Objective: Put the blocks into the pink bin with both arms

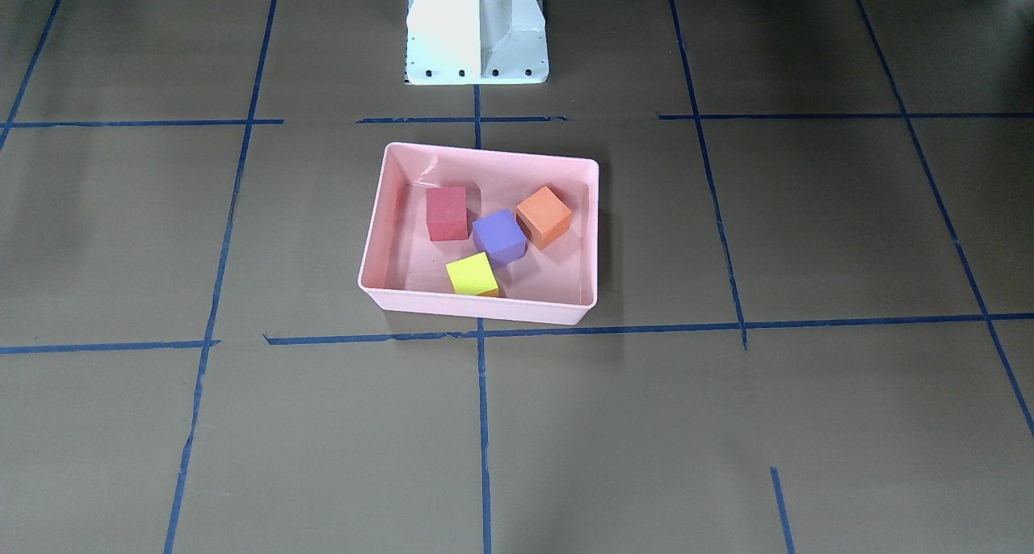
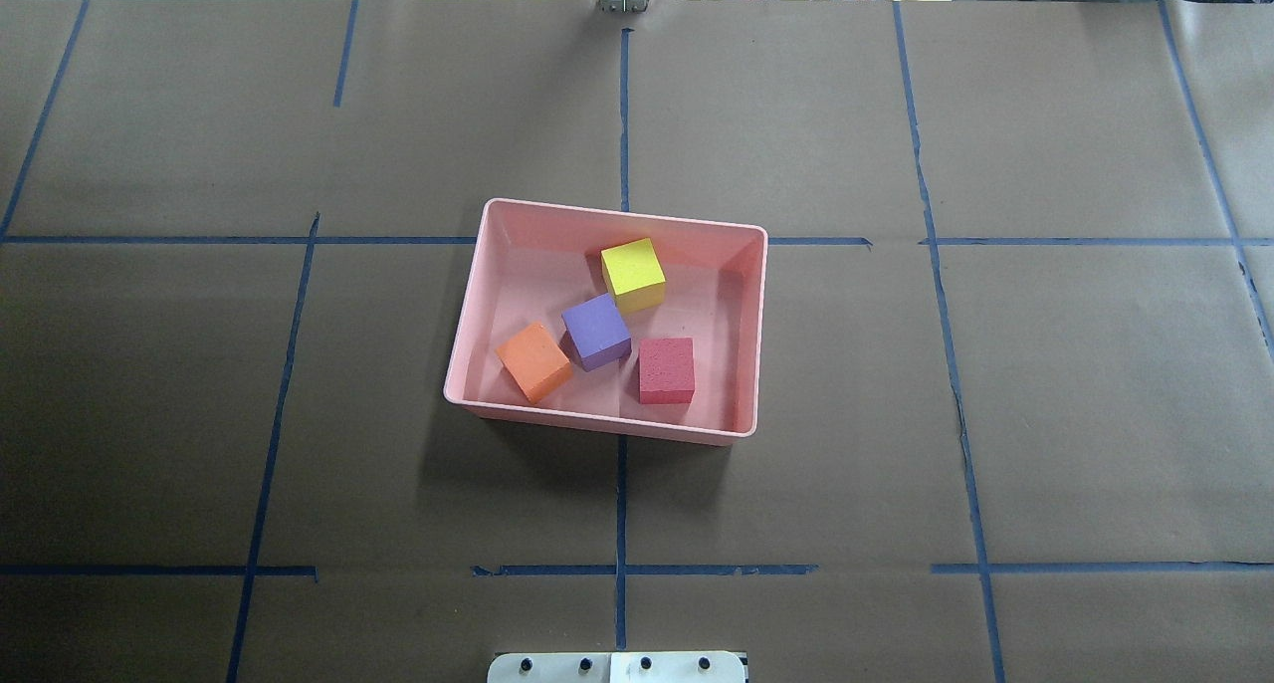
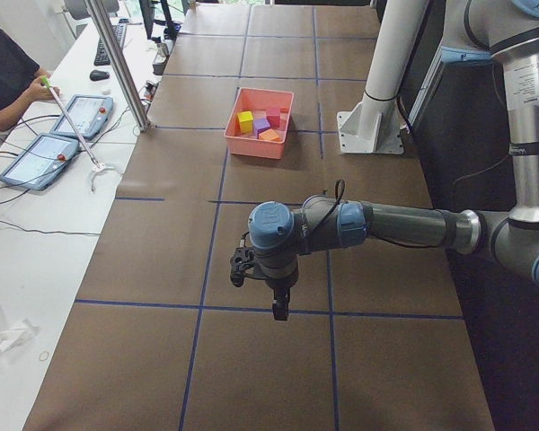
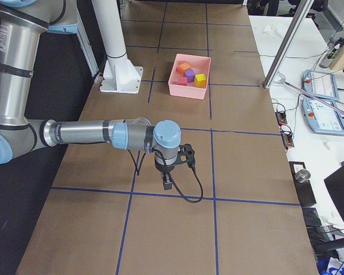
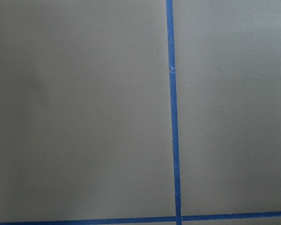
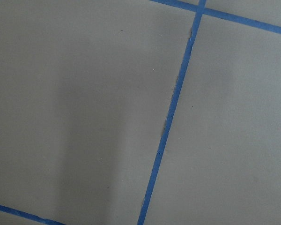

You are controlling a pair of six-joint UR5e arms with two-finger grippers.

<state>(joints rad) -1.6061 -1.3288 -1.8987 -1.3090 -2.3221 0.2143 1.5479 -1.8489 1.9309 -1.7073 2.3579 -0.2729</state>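
Pink bin (image 2: pixel 528 275) — blue-gridded brown table (image 2: pixel 995 414).

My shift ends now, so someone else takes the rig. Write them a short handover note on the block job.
Grippers: the left gripper and the right gripper hang over the table, away from the bin; whether their jaws are open cannot be told.
Things: the pink bin holds the yellow block, purple block, orange block and red block.
Done: all four placed.
Left: nothing visible.

Even, sharp views; soft shadows
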